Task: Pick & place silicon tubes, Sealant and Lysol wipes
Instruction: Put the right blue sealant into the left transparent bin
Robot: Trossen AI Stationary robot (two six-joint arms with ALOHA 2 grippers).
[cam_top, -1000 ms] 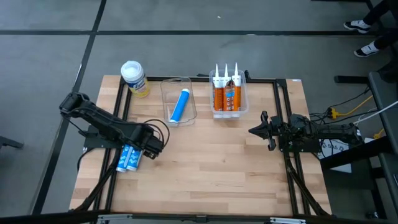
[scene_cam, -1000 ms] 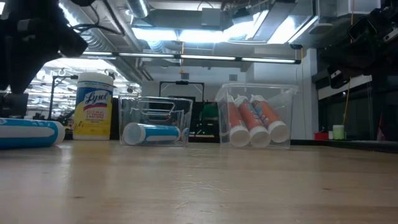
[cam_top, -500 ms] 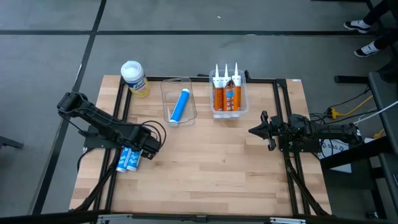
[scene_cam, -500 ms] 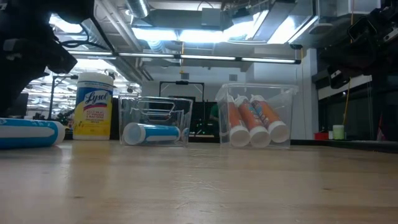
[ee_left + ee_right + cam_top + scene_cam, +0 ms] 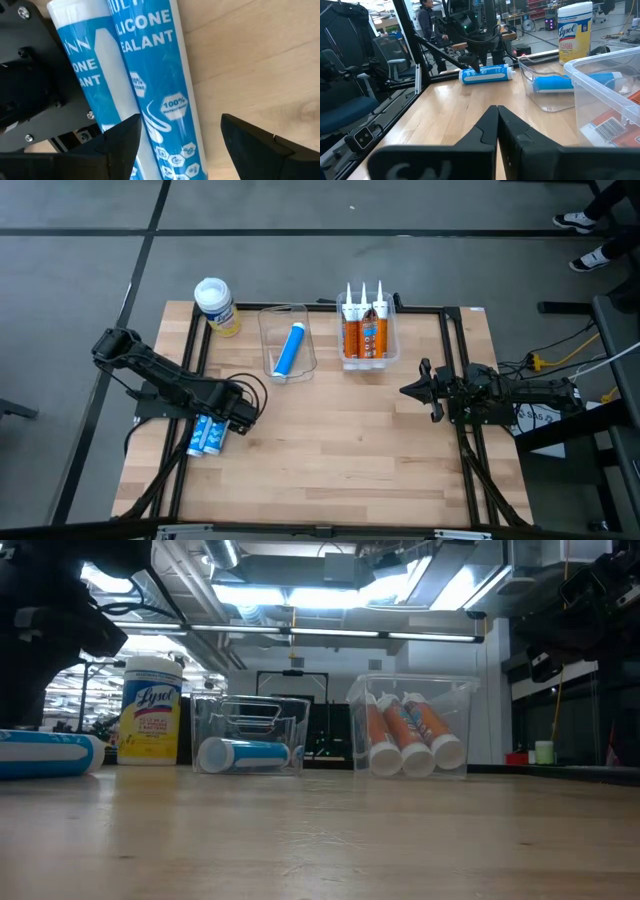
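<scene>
Two blue silicone tubes (image 5: 205, 437) lie side by side on the table near its left edge. My left gripper (image 5: 180, 145) points down over them, open. Its fingers stand on either side of one tube (image 5: 160, 75), while the other tube (image 5: 82, 65) lies beside it. I cannot tell whether the fingers touch. The yellow Lysol wipes canister (image 5: 215, 305) stands upright at the far left corner. A third blue tube (image 5: 290, 348) lies in a clear bin. Three orange sealant tubes (image 5: 364, 330) stand in a second clear bin. My right gripper (image 5: 497, 125) waits shut at the right, held level.
The clear bin (image 5: 268, 330) with the blue tube and the clear bin (image 5: 392, 345) with the sealants stand along the far edge. Bare wood (image 5: 340, 440) fills the middle and near side. Black frame rails (image 5: 455, 340) run along the table's sides. A person (image 5: 426, 20) stands beyond the table.
My left gripper has come down toward the two blue tubes and shifted a little toward the table's left edge, then kept still. The tubes have not moved.
</scene>
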